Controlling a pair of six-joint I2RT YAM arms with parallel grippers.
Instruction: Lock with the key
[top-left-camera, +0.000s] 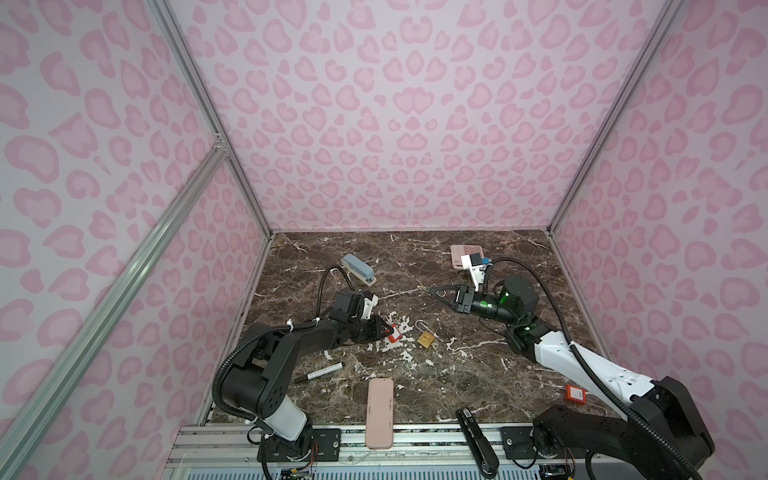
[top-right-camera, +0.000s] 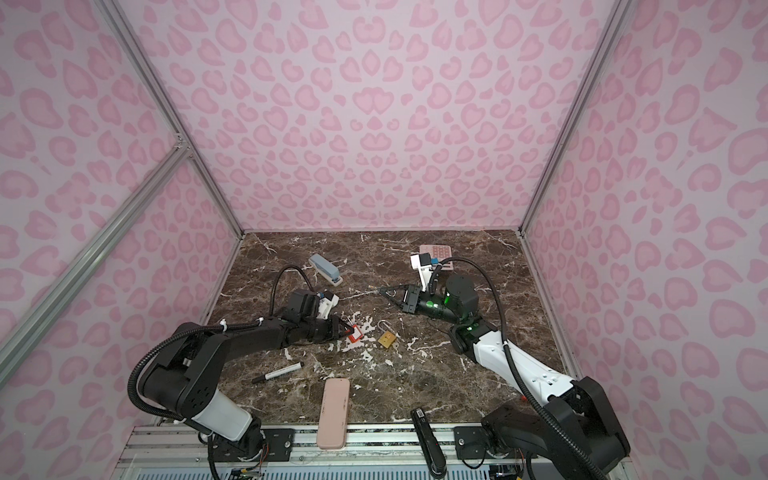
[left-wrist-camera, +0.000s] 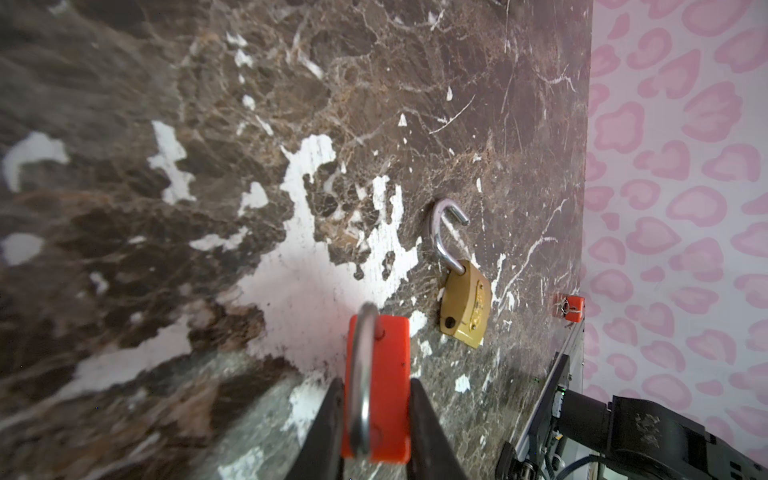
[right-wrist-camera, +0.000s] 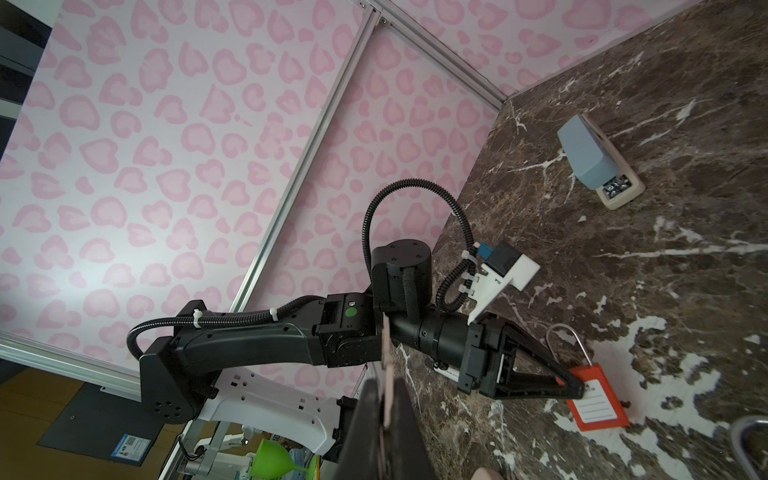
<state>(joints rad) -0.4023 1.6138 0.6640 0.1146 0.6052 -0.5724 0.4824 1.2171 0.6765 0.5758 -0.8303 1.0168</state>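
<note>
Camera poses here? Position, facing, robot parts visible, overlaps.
Top views: high over the front edge, looking down at the table; both arms show, left pincer and right pincer.
Left wrist: behind the left pincer, looking along it at the red padlock it grips and the brass padlock; own fingers show.
Right wrist: behind the right pincer, looking across at the left arm and stapler; own fingers pinch the key.
Shared: all views show the red padlock.

Key (right-wrist-camera: 386, 353) in the right pincer (right-wrist-camera: 385, 386) appeared edge-on and blurred, shape unreadable. Left pincer (left-wrist-camera: 376, 390) masked both flanks of the red padlock (left-wrist-camera: 390, 345). Frame edge cropped the brass padlock (right-wrist-camera: 748, 432) to a shackle sliver.
</note>
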